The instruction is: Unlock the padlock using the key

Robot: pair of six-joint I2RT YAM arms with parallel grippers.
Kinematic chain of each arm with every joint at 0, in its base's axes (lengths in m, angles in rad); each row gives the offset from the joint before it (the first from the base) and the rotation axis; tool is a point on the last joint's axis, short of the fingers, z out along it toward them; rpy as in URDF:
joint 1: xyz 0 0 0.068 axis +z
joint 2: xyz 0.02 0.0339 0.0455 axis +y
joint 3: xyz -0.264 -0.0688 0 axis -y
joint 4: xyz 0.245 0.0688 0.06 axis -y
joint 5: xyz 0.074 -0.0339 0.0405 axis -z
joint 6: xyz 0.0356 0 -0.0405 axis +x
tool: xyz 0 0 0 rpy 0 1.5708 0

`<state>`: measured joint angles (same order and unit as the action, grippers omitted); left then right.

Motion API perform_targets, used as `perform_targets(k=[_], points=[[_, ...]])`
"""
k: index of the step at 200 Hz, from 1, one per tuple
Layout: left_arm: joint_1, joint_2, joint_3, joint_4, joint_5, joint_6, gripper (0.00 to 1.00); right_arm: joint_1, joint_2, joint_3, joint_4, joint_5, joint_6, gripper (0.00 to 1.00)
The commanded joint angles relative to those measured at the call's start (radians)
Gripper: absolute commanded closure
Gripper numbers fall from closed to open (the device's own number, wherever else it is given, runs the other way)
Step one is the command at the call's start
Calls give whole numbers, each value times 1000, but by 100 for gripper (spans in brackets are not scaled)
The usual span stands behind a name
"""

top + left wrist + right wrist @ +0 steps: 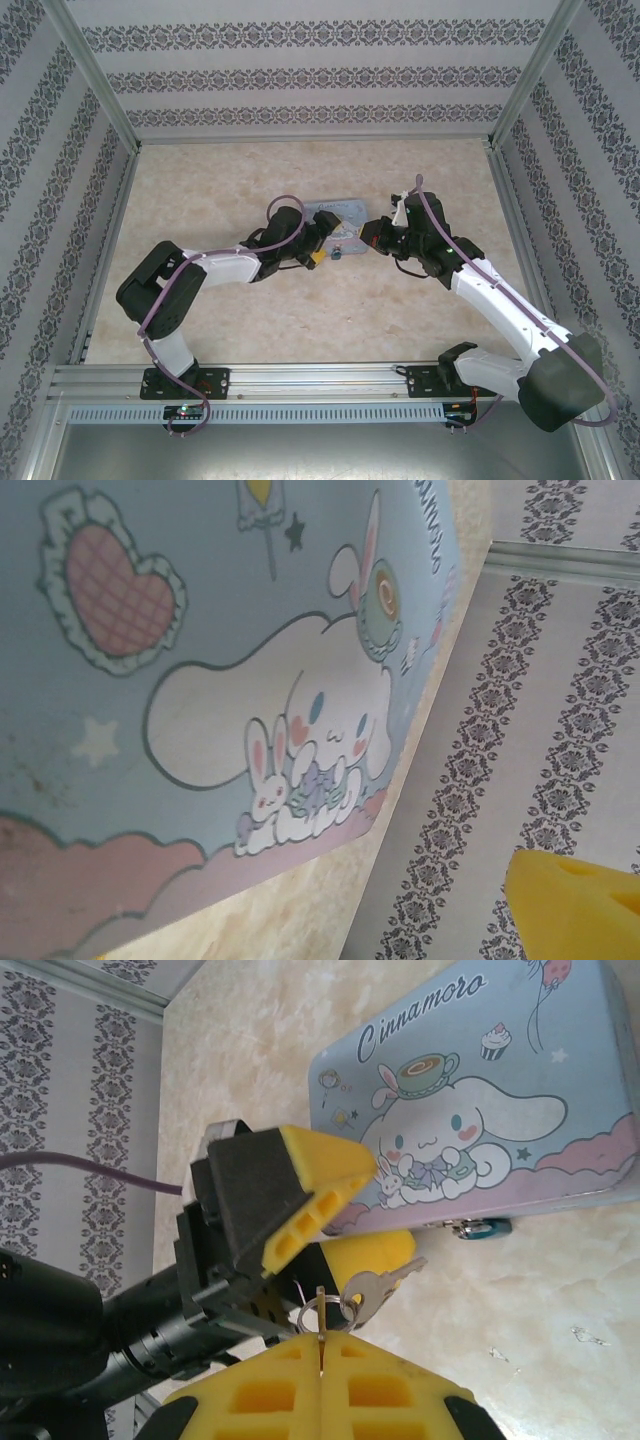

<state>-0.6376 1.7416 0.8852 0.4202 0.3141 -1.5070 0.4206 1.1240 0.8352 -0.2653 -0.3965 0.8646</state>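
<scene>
- Padlock [485, 1227], from the right wrist, lies on the table [560, 1310] against the front edge of the cartoon tin [480, 1090], with no key in it; the right gripper [320, 1345] is clamped tight on a key seen edge-on, and another key [385, 1282] dangles loose from its ring; the left gripper [380, 1210] gapes wide and holds nothing, one finger above the loose key, the other just beside it.
- From the left wrist, the tin's lid [200, 680] sits close up; one yellow fingertip [575, 905] shows at the corner, bare.
- From above, both arms meet at the tin's near edge, mid-table; the padlock is a small teal spot at that edge, between the grippers.
- Step, as I judge it: readying the key, not yet inserting; the gripped key can be aimed, so the next move calls for lining its tip up with the keyhole while the padlock is steadied.
</scene>
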Motion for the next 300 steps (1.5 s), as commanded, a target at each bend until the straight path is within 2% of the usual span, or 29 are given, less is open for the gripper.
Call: perform_targets(k=[1,30,69,116,153,204,256,300], points=[[11,-5,32,29,24,29,3,-6,-13,1,1,-27,-4,100],[0,-41,9,94,43,-34,3,-2,-12,5,15,-33,12,100],[-22,-83,-24,239,33,-224,6,30,17,33,27,-20,25,100],[-52,-100,-55,319,4,-422,19,69,71,75,47,10,32,100],[-73,-129,-78,287,-19,-436,25,90,110,98,73,22,45,100],[-82,-105,-77,352,-43,-465,30,124,156,118,87,29,50,100],[-79,-85,-83,364,-58,-453,40,119,102,78,68,48,48,100],[-80,-90,-81,331,-70,-417,41,100,71,50,64,45,49,100]])
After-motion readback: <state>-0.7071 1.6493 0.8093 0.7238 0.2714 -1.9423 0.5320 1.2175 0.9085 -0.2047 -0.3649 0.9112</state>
